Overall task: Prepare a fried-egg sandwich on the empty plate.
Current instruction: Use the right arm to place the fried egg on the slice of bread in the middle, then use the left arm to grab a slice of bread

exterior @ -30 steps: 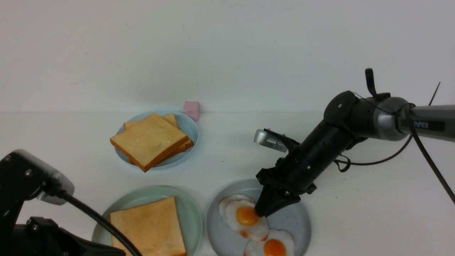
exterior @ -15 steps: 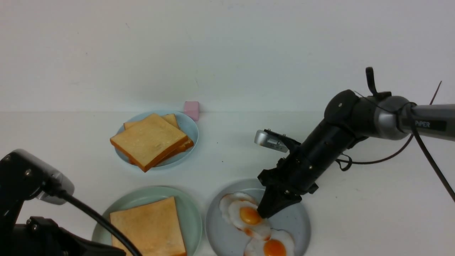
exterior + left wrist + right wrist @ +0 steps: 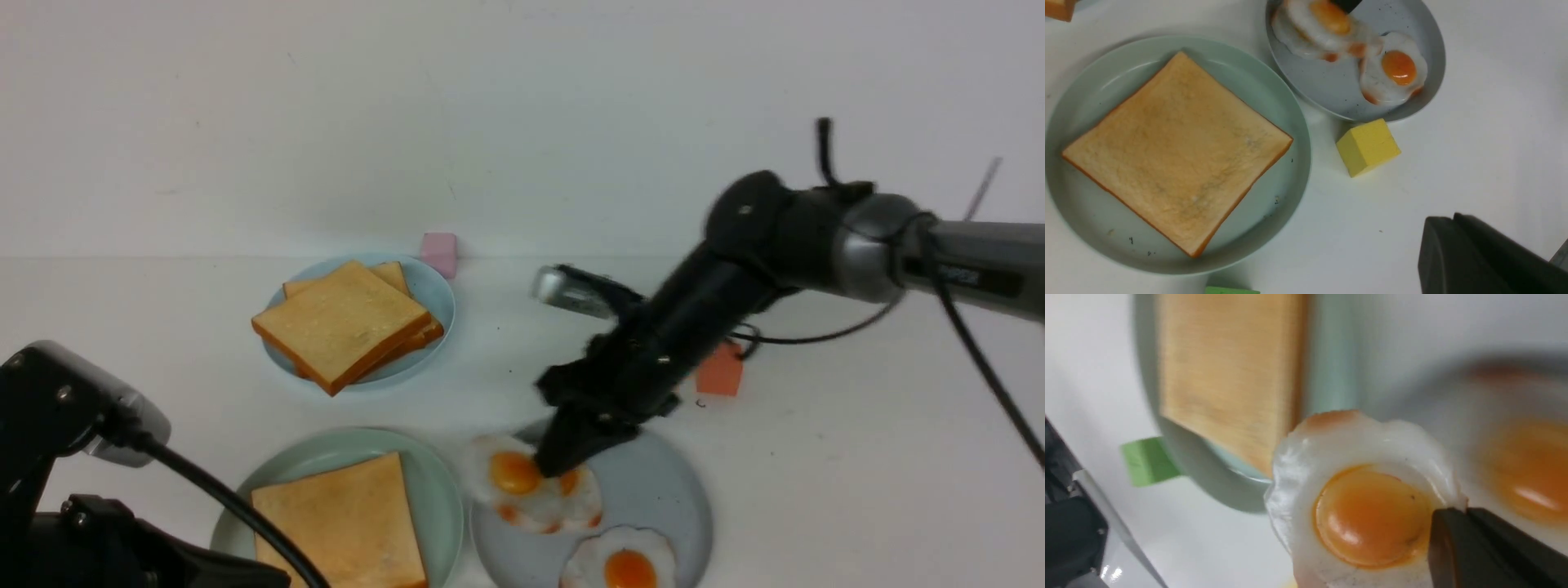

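The right gripper [image 3: 559, 467] is clamped on one egg [image 3: 518, 482], its dark fingers [image 3: 1490, 551] pinching the white right beside the yolk. This egg sits at the left edge of the grey plate [image 3: 665, 490], and its left part juts past the rim toward the mint plate [image 3: 437, 482]. In the right wrist view the egg shows in front of the mint plate's rim. A second egg [image 3: 624, 565] lies flat on the near part of the grey plate, just beside the held one.

The mint plate stands at the front, left of the grey plate, the two rims close together. One toast [image 3: 343, 523] lies flat on it and covers most of it.

Farther back and left, a toast stack [image 3: 343, 322] of two slices rests on a light-blue plate [image 3: 437, 298], the top slice turned a little against the lower one. A pink block [image 3: 439, 249] stands at that plate's far rim. An orange block [image 3: 720, 369] lies on the table behind the right arm. A yellow block [image 3: 1367, 146] stands by the grey plate's near rim, and a green block [image 3: 1147, 461] lies by the mint plate's near rim.

The left gripper [image 3: 1447, 222] hangs at the front, well apart from the mint plate, with its jaws together and nothing between them
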